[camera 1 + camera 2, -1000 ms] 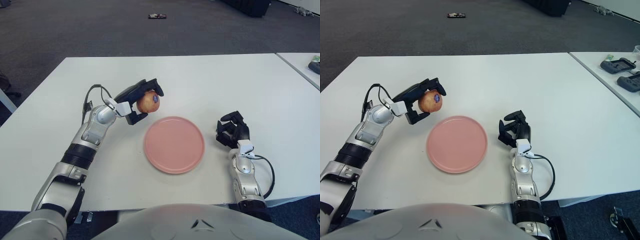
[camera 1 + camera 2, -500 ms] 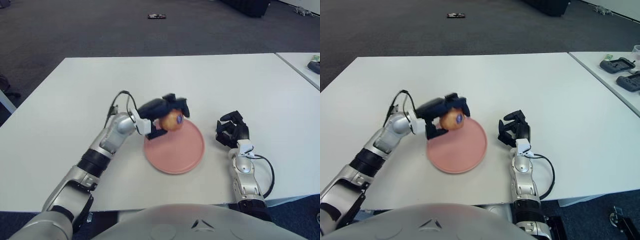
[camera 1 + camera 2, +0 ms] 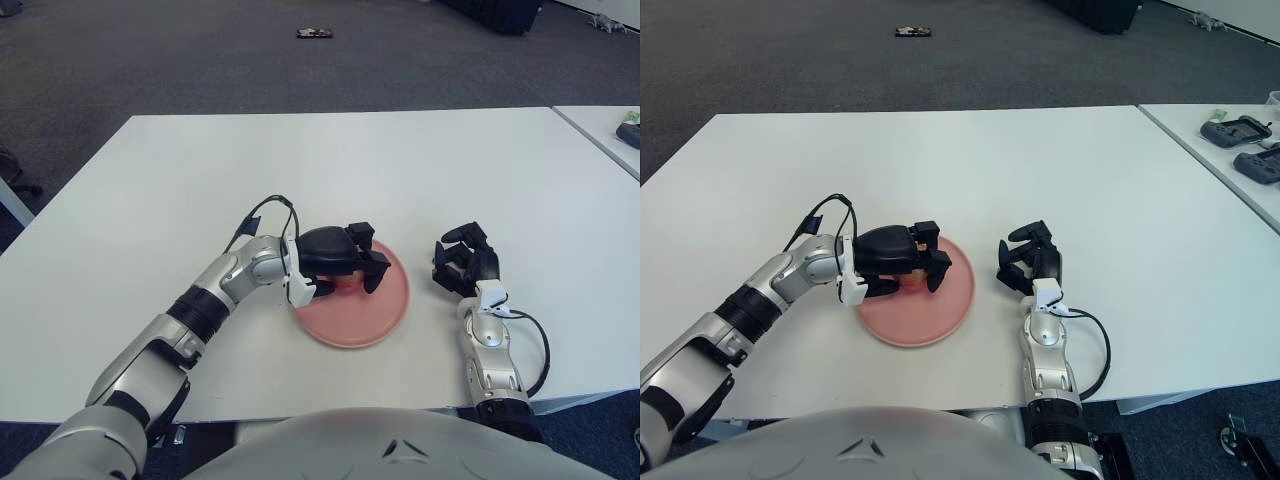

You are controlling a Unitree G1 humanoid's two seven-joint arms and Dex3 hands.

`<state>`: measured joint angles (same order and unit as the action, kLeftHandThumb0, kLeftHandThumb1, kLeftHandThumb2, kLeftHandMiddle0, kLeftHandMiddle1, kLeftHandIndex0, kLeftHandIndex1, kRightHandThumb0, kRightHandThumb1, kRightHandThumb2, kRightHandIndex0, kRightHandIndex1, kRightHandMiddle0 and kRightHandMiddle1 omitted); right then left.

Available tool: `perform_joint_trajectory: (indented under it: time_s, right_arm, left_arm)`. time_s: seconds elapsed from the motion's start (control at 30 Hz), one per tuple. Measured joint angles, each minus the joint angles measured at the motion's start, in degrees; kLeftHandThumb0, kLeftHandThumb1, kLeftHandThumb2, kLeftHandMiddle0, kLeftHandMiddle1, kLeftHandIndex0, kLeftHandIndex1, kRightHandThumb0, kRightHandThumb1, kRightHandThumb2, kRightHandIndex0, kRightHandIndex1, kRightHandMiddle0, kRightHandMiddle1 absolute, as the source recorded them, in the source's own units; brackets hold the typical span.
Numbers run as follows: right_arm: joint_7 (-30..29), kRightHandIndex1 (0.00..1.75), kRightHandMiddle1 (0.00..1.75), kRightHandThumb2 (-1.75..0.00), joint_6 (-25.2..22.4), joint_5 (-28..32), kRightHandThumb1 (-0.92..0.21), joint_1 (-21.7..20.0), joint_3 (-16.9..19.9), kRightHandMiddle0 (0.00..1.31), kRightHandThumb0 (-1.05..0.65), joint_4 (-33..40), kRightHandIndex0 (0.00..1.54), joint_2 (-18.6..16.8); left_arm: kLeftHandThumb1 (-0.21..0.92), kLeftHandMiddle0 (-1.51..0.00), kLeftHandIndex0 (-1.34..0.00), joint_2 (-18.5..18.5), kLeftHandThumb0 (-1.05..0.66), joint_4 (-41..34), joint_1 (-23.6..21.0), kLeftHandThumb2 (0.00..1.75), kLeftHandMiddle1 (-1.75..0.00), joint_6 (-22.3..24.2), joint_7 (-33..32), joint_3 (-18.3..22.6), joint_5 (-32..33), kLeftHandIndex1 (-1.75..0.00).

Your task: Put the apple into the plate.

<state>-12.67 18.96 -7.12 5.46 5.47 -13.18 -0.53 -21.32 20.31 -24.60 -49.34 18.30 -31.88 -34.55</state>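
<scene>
Wide white table (image 3: 420, 160) in front, on dark carpet. Pink plate (image 3: 385, 305) near the front middle of the table. Left hand (image 3: 335, 258) reaching over the plate from the left, palm down, black fingers curled around the apple (image 3: 910, 280), low over the plate's middle; apple almost hidden, contact with the plate not discernible. Right hand (image 3: 1030, 262) just right of the plate, fingers curled, nothing held.
</scene>
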Motion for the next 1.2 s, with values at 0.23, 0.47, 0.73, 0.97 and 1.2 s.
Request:
perform_joint_trajectory:
  time_s: [0.23,0.47,0.73,0.97,1.2]
  right_arm:
    - [-0.2,1.50,1.75,-1.01,0.5,-0.1,-0.57,0.0,0.1,0.41,-0.40,-0.2,0.62,0.0]
    - [-0.5,1.50,1.75,-1.01,0.6,-0.2,-0.57,0.1,0.0,0.41,-0.40,-0.2,0.62,0.0]
    - [-0.5,1.50,1.75,-1.01,0.7,-0.2,-0.57,0.2,-0.1,0.41,-0.40,-0.2,0.62,0.0]
    - [-0.5,1.50,1.75,-1.00,0.6,-0.2,-0.57,0.3,-0.2,0.41,-0.40,0.0,0.62,0.0]
    - [-0.5,1.50,1.75,-1.00,-0.1,-0.3,-0.57,0.4,-0.5,0.41,-0.40,0.5,0.63,-0.1]
  left_arm:
    - [-0.06,-0.89,-0.66,0.0,0.00,0.3,0.2,1.75,-1.75,-1.5,-4.6,-0.2,-4.4,-1.75]
    - [-0.06,-0.90,-0.65,0.2,0.00,0.0,0.4,1.75,-1.74,-0.9,-9.5,-0.9,-9.0,-1.75]
    - [-0.06,-0.91,-0.65,0.3,0.00,0.3,1.2,1.75,-1.73,-0.2,-12.9,-1.3,-9.5,-1.75]
    - [-0.07,-0.91,-0.67,0.3,0.00,0.9,1.1,1.75,-1.74,-0.3,-15.4,-1.9,-10.2,-1.71]
    - [0.03,-0.84,-0.61,-0.2,-0.01,-1.1,2.4,1.63,-1.75,1.7,-11.6,-1.6,-4.7,-1.68]
